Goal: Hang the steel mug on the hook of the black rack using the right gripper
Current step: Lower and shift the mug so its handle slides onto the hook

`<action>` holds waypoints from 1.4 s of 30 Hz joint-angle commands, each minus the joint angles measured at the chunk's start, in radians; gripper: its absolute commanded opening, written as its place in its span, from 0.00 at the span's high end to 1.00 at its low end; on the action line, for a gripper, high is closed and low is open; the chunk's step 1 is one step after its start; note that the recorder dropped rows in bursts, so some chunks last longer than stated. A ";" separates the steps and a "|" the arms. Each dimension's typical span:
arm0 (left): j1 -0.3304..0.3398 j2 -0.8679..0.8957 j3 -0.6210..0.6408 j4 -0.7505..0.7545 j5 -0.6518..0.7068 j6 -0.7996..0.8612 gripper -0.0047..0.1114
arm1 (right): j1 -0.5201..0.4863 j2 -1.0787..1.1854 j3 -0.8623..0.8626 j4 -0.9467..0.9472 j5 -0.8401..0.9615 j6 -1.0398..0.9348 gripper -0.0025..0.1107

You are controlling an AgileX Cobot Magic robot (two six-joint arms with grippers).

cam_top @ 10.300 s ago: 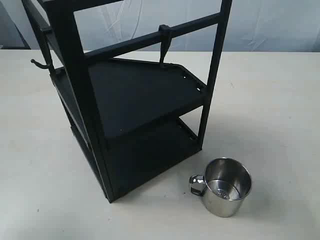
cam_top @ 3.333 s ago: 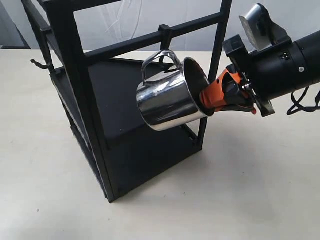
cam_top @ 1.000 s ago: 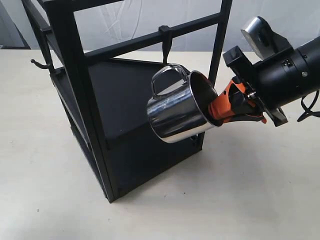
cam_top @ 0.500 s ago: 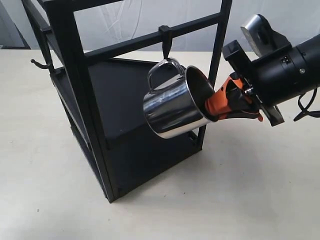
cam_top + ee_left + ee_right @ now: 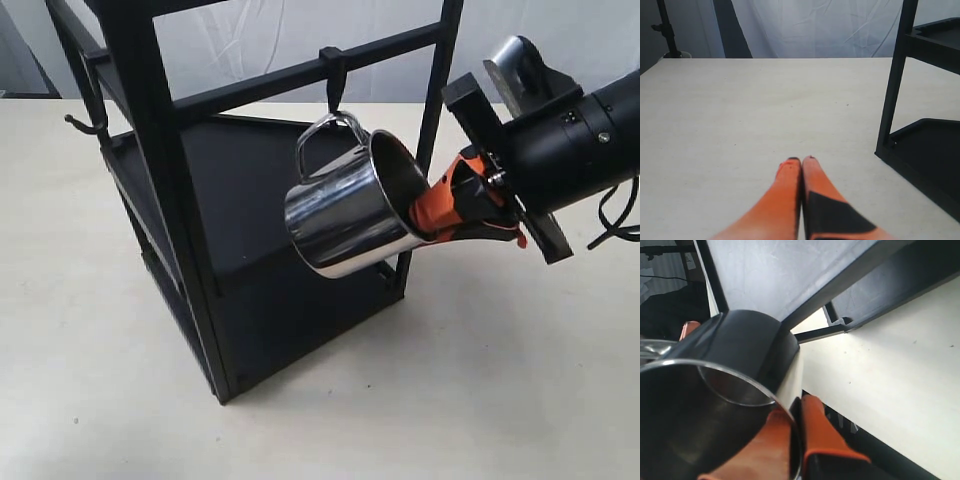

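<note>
Currently the right gripper [image 5: 432,212] is clamped on the rim of the steel mug [image 5: 345,210], one orange finger inside the wall and one outside. It holds the mug tilted in the air in front of the black rack [image 5: 190,210], with the looped handle uppermost and just below the hook [image 5: 335,78]. The left gripper [image 5: 801,161] has its fingers pressed together, holding nothing, above the table [image 5: 740,110]

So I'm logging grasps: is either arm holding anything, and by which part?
The right gripper holds the steel mug by its rim, jaws pinching the wall. The left gripper is shut on nothing.
</note>
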 commanded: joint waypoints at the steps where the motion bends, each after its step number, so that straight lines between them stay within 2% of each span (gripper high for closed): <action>1: -0.004 -0.007 0.000 -0.010 -0.014 0.001 0.95 | -0.004 0.002 0.002 0.008 -0.013 0.014 0.99; 15: -0.004 -0.007 0.000 -0.012 -0.014 0.001 0.95 | -0.004 0.002 0.002 0.035 -0.013 0.092 0.99; 31: -0.004 -0.007 0.000 -0.012 -0.014 0.001 0.95 | -0.004 -0.004 0.002 0.062 -0.013 0.074 0.99; 42: -0.004 -0.007 0.000 -0.012 -0.014 0.001 0.95 | -0.004 -0.085 0.002 -0.028 -0.013 0.063 0.99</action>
